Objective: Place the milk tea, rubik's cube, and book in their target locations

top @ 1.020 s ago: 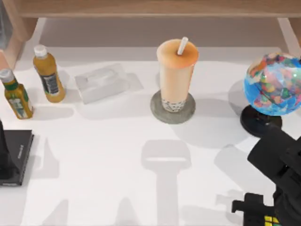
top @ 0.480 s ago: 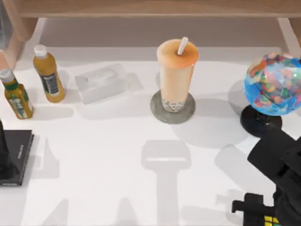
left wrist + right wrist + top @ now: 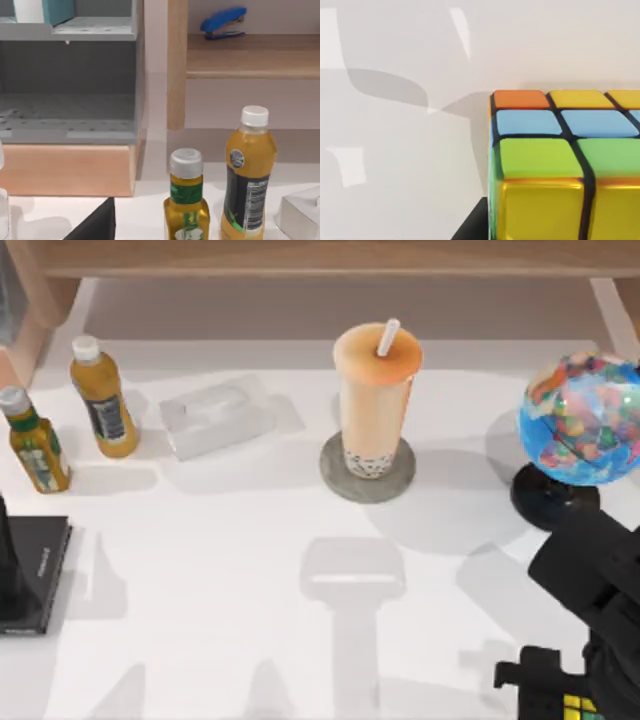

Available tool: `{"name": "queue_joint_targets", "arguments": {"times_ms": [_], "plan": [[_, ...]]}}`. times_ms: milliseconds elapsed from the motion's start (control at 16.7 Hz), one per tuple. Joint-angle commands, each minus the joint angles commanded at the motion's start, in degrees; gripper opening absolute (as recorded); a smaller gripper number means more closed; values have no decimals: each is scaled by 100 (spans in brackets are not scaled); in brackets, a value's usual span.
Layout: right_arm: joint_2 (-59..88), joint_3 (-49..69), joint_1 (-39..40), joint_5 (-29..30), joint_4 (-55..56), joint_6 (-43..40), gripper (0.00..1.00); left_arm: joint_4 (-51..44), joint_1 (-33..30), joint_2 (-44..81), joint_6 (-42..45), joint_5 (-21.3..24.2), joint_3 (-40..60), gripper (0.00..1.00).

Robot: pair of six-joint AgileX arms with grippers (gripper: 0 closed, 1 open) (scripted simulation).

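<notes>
The milk tea (image 3: 375, 390) stands upright on the round grey coaster (image 3: 367, 472) in the middle of the table. At the table's front right corner lies the rubik's cube (image 3: 577, 707), with my right gripper (image 3: 558, 695) right at it. Close up, the rubik's cube (image 3: 565, 165) shows yellow, green, blue and orange tiles. The teal book (image 3: 57, 9) stands in a grey shelf compartment. The black slab (image 3: 40, 565) lies at the left edge, and my left gripper (image 3: 8, 565) stands over it.
Two yellow bottles (image 3: 100, 395) (image 3: 33, 440) stand at the back left beside a clear box (image 3: 222, 415). A globe (image 3: 580, 420) on a black foot stands at the right, just behind my right arm. A blue stapler (image 3: 224, 22) rests on the wooden shelf.
My right arm has shifted very slightly at the rubik's cube. Everything else is still.
</notes>
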Motion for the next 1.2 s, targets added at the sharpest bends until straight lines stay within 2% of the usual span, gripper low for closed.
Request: {"name": "queue_joint_targets", "arguments": {"times_ms": [300,660,900,1200], "plan": [[-224,365,-9,0,-604,-11,0,0,0,0,0,0,0,100],[-220,429,-9,15,-534,-66,0,0,0,0,0,0,0,100],[-133,1091,-93,226,268,-745,0,0,0,0,0,0,0,100],[472,2217,-573,728,2069,-2324,0,0,0,0,0,0,0,100]]}}
